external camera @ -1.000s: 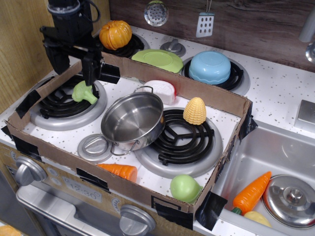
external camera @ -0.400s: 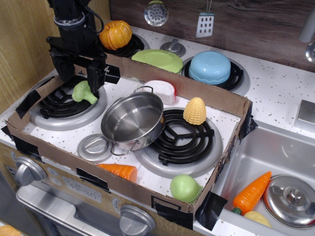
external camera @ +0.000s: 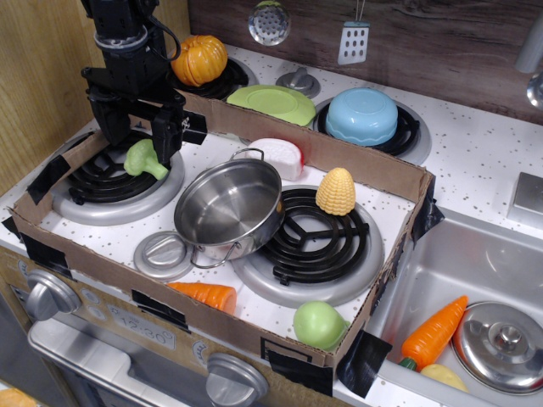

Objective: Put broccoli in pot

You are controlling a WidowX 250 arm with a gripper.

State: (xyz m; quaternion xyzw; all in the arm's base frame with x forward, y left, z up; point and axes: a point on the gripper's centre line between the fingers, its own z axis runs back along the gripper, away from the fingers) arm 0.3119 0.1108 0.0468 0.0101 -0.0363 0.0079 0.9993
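The black gripper (external camera: 138, 140) hangs over the front-left burner (external camera: 102, 182) with its fingers spread wide, one on each side of the broccoli (external camera: 145, 159), holding nothing. The broccoli lies on that burner's right edge. The pot (external camera: 229, 208), tilted and empty, sits just to the right, leaning on the front-right burner (external camera: 318, 242) near the corn (external camera: 336, 191).

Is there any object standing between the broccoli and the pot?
Nothing visible does. The broccoli lies on the left burner under the claw; the pot sits just right of it, only bare stovetop between.
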